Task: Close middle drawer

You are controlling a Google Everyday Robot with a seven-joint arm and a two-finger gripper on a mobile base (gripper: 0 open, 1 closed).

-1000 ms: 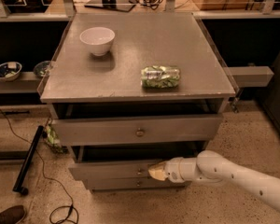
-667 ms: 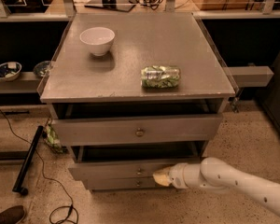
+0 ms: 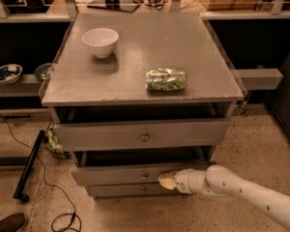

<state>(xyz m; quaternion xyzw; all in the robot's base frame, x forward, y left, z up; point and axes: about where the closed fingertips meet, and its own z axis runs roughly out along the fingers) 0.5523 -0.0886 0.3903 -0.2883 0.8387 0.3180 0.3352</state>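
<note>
The grey cabinet (image 3: pixel 135 76) has three drawers. The middle drawer (image 3: pixel 111 174), with a long low front and a tiny round knob (image 3: pixel 144 176), stands pulled out a little, with a dark gap above its front. My gripper (image 3: pixel 166 180), on a white arm reaching in from the lower right, rests its tan fingertips against the middle drawer's front, just right of the knob. The fingers look pressed together and hold nothing.
The top drawer (image 3: pixel 101 135), with a brass knob, is also slightly open. The lowest drawer (image 3: pixel 121 190) sits below. A white bowl (image 3: pixel 100 41) and a green packet (image 3: pixel 166 79) lie on the cabinet top. A black pole and cables (image 3: pixel 29 166) lie on the floor at left.
My gripper has stayed at the middle drawer's front, shifting only slightly. The drawer front looks a little further in than a second ago.
</note>
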